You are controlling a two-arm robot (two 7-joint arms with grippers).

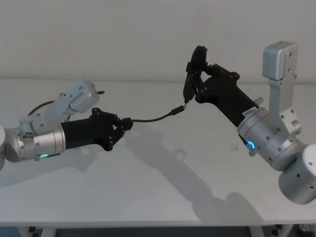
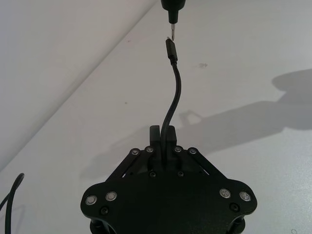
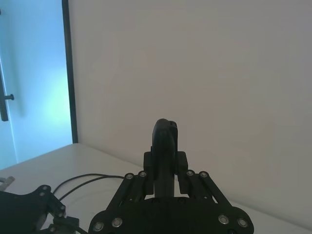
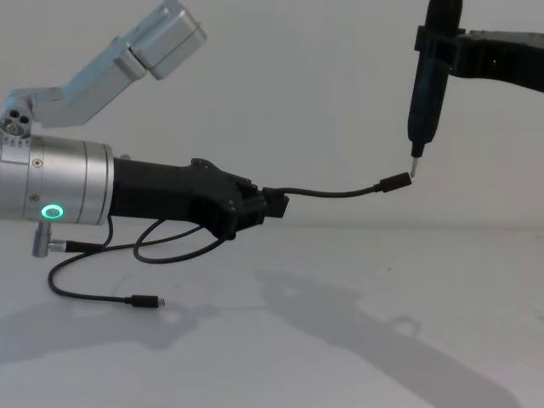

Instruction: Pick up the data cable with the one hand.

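Your black angular left gripper point(image 1: 126, 122) at 9 o'clock is clenched on the thin black data cable point(image 1: 153, 118), held clear of the white worktop point(image 1: 163, 187), I'd guess to aim its plug point(image 1: 177, 110) at the narrow black right gripper point(image 1: 194, 76) at 1 o'clock.

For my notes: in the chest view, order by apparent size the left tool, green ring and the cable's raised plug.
Largest: left tool, shut on the cable.
Green ring and raised plug look alike: unranked.
Right tool hangs above the plug.

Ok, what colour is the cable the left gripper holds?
Black; the data cable in the left gripper shows best in chest view.
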